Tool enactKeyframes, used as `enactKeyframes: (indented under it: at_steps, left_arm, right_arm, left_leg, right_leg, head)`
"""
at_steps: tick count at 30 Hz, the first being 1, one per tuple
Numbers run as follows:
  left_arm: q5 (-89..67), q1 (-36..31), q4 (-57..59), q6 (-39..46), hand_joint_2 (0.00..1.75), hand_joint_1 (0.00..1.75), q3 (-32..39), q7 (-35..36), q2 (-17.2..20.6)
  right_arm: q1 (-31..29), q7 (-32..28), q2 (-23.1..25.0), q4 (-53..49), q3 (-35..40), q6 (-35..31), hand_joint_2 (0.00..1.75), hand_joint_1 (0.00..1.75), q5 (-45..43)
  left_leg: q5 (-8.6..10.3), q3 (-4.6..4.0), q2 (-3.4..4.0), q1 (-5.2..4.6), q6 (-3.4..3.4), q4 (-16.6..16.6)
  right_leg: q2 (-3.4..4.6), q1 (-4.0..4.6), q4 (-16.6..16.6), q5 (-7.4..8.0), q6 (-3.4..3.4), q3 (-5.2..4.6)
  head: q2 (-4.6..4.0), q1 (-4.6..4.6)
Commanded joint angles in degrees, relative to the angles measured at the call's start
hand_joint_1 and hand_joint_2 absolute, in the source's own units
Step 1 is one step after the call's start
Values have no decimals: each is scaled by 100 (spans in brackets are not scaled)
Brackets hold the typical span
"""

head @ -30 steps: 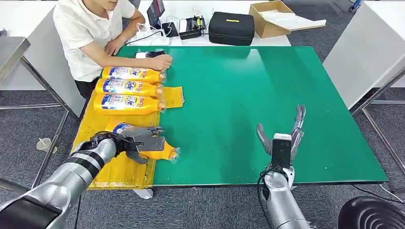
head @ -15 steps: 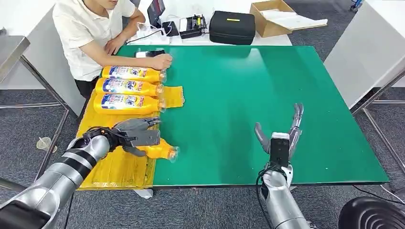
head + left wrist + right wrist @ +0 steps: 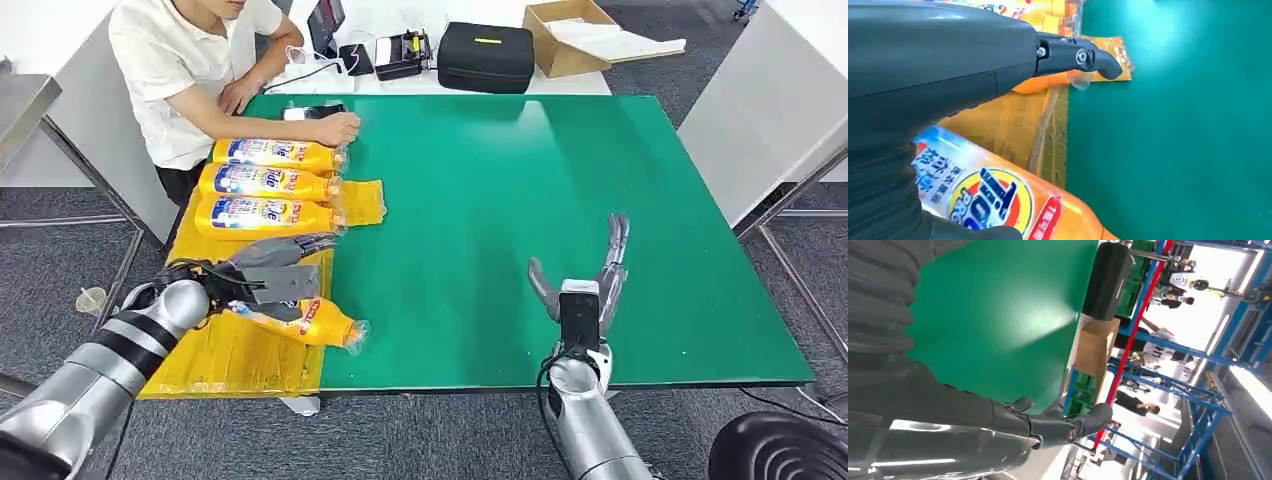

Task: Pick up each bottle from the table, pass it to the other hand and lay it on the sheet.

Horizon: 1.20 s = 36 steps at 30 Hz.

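Green table [image 3: 520, 200] fills the head view, with the yellow sheet [image 3: 230, 350] laid along its left edge. A person in a white shirt [image 3: 180, 70] sits at the far left corner, one hand resting just beyond the farthest bottle. Behind the table: a black case [image 3: 486, 58] and an open cardboard box [image 3: 570, 35] (the right wrist view shows both from the side, the case flat beside the box). Three bottles [image 3: 265, 185] lie side by side on the far part of the sheet, caps toward the green. A fourth bottle [image 3: 300, 318] lies nearer, across the sheet's edge, cap end just over the green. Left hand [image 3: 270, 272] sits above its base end, fingers spread over it; head view cannot tell contact. The left wrist view shows the label [image 3: 983, 197] close under the hand, with sheet visible between fingers and bottle, nothing gripped. Right hand [image 3: 585, 285] hovers over bare green, fingers wide apart, empty.
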Motion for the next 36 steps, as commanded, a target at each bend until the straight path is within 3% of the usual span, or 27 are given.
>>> enactKeyframes:
  at_steps: [1,3,5,7,8,10,13,24,27,28,36]
  left_arm:
    - [727,538,-1187,247,175,0,-171,-52,715]
    - [1017,1157,-1348,759,175,0,388,-149,299]
    - [1025,1828,-1527,1646,175,0,851,-359,-409]
    - [1276,2347,-1782,2036,175,0,1260,-469,-964]
    - [1389,2546,-1960,2249,175,0,1402,-540,-1177]
    - [1627,2720,-2164,2323,175,0,1542,-556,-1323]
    - [1819,3101,-2609,2474,175,0,1712,-638,-1454]
    - [1874,3215,-2726,2479,175,0,1728,-650,-1495]
    - [2346,3552,-2967,2653,175,0,1923,-802,-1807]
    - [2425,3623,-2990,2820,175,0,1919,-804,-1896]
    - [2372,3850,-2881,3868,175,0,1729,-1314,-2104]
  right_arm:
    - [130,-9,57,-658,-146,259,175,0,-388]
    - [268,-9,39,-1159,-68,116,175,0,-167]
    - [519,-9,98,-2008,-121,384,175,0,-405]
    - [628,-9,38,-2070,63,388,175,0,-119]
    - [697,-9,80,-2106,59,543,0,0,-221]
    - [752,-9,142,-2202,52,642,0,0,-261]
    - [941,-9,545,-1937,-327,1432,0,0,-517]
    - [1002,-9,661,-1870,-415,1463,0,0,-362]
    - [1138,114,847,-1676,-407,1630,0,0,-206]
    - [1214,125,873,-1715,-313,1664,175,0,-157]
    - [1600,440,530,-2034,550,1427,175,0,440]
  left_leg:
    - [-22,33,32,3,-2,2]
    - [-19,31,27,1,0,0]
    - [-12,23,16,-6,2,-6]
    - [-4,15,-1,-12,4,-12]
    - [-12,36,-9,-15,8,-18]
    - [-20,25,-4,-7,6,0]
    - [-34,21,9,-1,9,9]
    - [-28,3,11,4,-1,0]
    - [-34,13,12,6,0,1]
    - [-40,22,17,8,-1,4]
    - [-47,28,17,8,-4,1]
  right_leg:
    - [21,8,0,-13,-26,26]
    - [16,6,-2,-12,-23,26]
    - [7,-2,-4,-10,-16,17]
    - [-8,-10,-6,-10,-10,12]
    - [-18,-11,-16,-19,-14,39]
    - [-15,-2,-9,-21,-18,23]
    - [-2,5,-10,-34,-18,31]
    - [2,7,-5,-26,-11,-1]
    - [2,9,-8,-30,-15,12]
    - [5,13,-7,-34,-20,21]
    - [5,13,-9,-41,-22,29]
  head:
    - [0,0]
    - [0,0]
    - [0,-2]
    - [0,2]
    - [0,-2]
    - [0,-4]
    - [0,0]
    - [0,0]
    - [0,0]
    - [0,0]
    - [0,-2]
